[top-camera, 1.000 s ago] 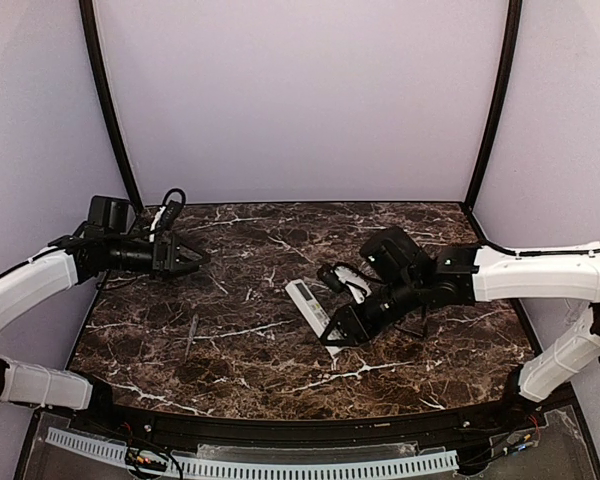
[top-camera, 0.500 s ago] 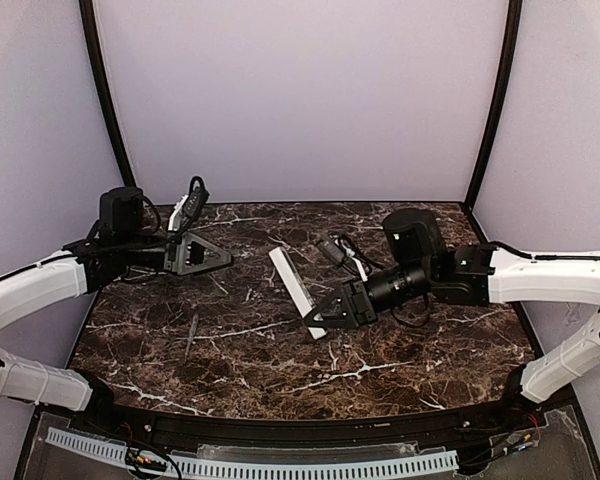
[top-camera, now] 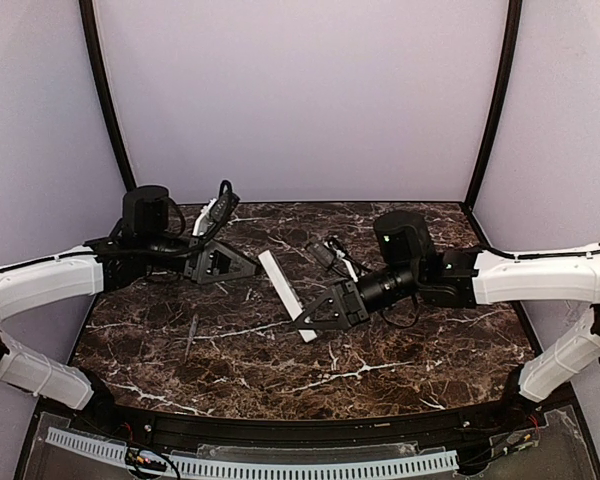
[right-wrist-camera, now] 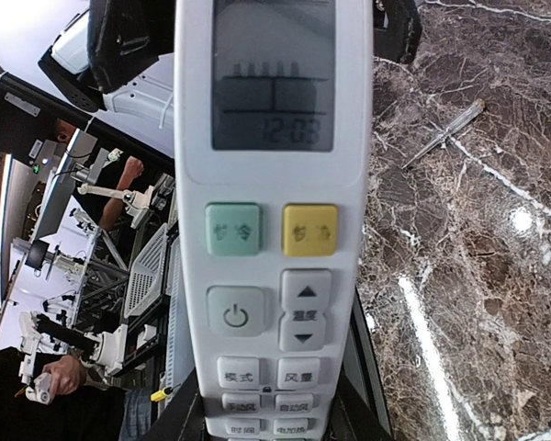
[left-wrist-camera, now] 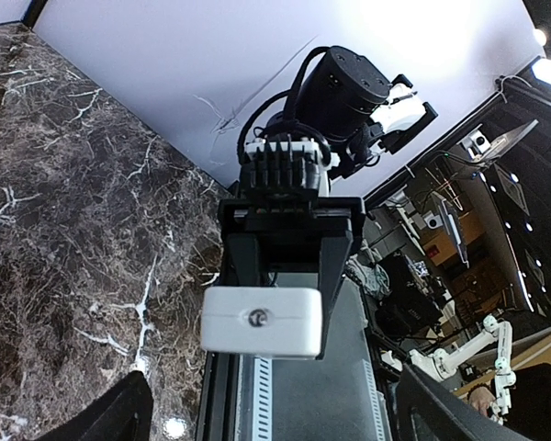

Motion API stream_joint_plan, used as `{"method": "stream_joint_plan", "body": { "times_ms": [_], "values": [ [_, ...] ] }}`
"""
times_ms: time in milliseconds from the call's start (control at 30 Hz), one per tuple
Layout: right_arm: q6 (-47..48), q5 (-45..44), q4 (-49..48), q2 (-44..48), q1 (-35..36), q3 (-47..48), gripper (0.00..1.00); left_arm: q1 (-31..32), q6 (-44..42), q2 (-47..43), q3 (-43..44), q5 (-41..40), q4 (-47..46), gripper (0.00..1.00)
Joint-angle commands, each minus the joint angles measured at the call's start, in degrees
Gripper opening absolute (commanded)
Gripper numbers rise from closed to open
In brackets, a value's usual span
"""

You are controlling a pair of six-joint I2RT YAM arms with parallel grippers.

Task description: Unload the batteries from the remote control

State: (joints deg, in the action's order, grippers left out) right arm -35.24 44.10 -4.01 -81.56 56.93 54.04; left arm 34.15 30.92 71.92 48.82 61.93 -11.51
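Remote control [top-camera: 281, 285] hangs above the bench [top-camera: 380, 372], clamped near one end by the right gripper [top-camera: 312, 318], its long axis aimed at the left gripper [top-camera: 246, 268], which gapes wide just off the far end; no batteries show.

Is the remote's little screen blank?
No, the display of the remote control shows dark digits and bars.

Thin grey stick [top-camera: 191, 336] lies flat on dark marble desk [top-camera: 380, 370], over on my left. Lilac walls [top-camera: 300, 100] behind.
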Motion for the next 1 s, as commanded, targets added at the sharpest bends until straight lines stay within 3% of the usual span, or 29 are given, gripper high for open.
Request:
{"method": "stream_joint_plan", "body": {
  "times_ms": [0, 400, 633, 767, 867, 967],
  "values": [
    [-1.19, 2.24, -4.4, -0.48, -0.15, 0.24, 0.07, 1.37, 0.89, 1.11, 1.74, 0.2, -3.59, 0.9],
    [-1.28, 3.34, -4.53, -2.08, 0.51, 0.64, 0.07, 4.47, 2.35, 4.42, 3.83, -2.33, -4.92, 0.7],
    [-0.98, 2.91, -3.91, -1.98, 0.51, 0.84, 0.06, 5.36, 1.75, 4.91, 4.11, -2.25, -3.16, 0.41],
    [-0.79, 1.74, -3.13, -1.48, 0.53, 0.88, 0.07, 5.56, 1.5, 4.58, 4.05, -2.83, -2.07, 0.2],
    [0.17, -0.99, -0.78, -1.24, 0.54, 1.5, 0.17, 5.6, 1.52, 4.2, 4.24, -4.91, -0.63, 0.03],
    [1.7, -3.74, 2.16, -0.78, 0.53, 2.83, 0.37, 5.55, 1.17, 3.83, 5.18, -9.72, 2.71, 0.01]
  ]
}}
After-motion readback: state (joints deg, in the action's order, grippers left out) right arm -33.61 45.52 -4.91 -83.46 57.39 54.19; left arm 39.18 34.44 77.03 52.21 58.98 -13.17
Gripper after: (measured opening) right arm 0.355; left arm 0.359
